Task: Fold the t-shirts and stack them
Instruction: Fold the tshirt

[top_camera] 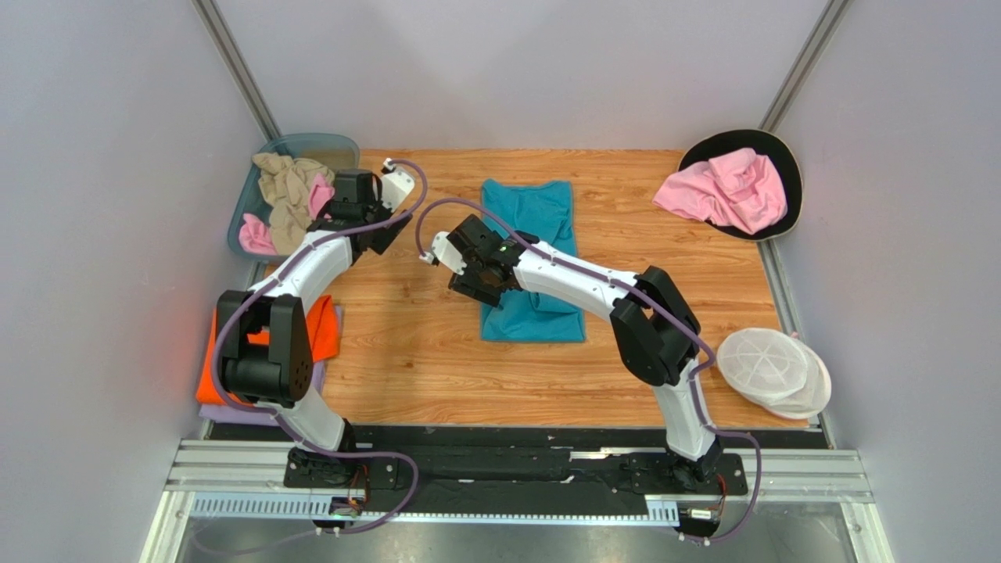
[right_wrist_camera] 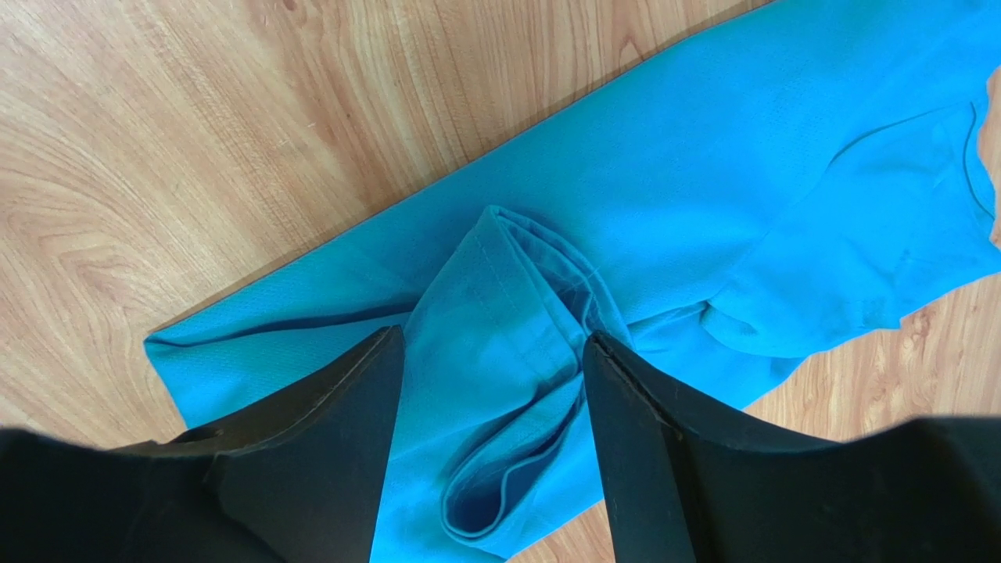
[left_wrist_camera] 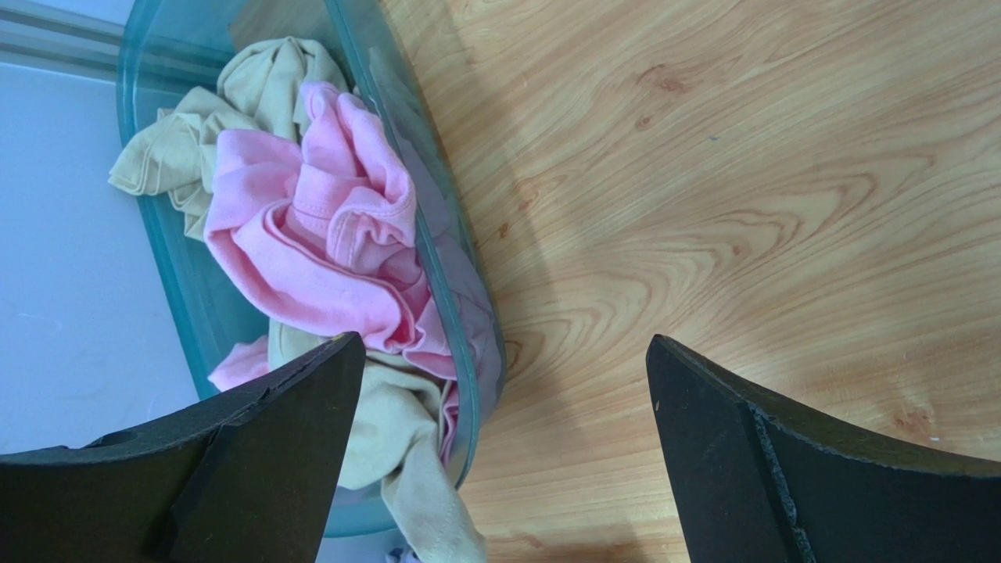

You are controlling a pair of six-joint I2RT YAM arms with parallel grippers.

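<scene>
A teal t-shirt (top_camera: pixel 535 252) lies folded lengthwise in the middle of the wooden table. My right gripper (top_camera: pixel 476 279) is at its left edge, part open over a raised fold of the teal t-shirt (right_wrist_camera: pixel 705 176), which bunches between the jaws (right_wrist_camera: pixel 494 346). My left gripper (top_camera: pixel 374 232) is open and empty, hovering by the rim of a clear teal bin (top_camera: pixel 341 143). The bin holds a beige shirt (left_wrist_camera: pixel 264 82) and a pink shirt (left_wrist_camera: pixel 317 223). An orange folded shirt (top_camera: pixel 323 329) lies on a lavender one (top_camera: pixel 223 413) at the left edge.
A crumpled pink shirt (top_camera: pixel 723 188) lies on a black round holder (top_camera: pixel 785 158) at the back right. A white round mesh object (top_camera: pixel 773 372) sits at the right edge. The bin's rim (left_wrist_camera: pixel 452 235) runs between my left fingers.
</scene>
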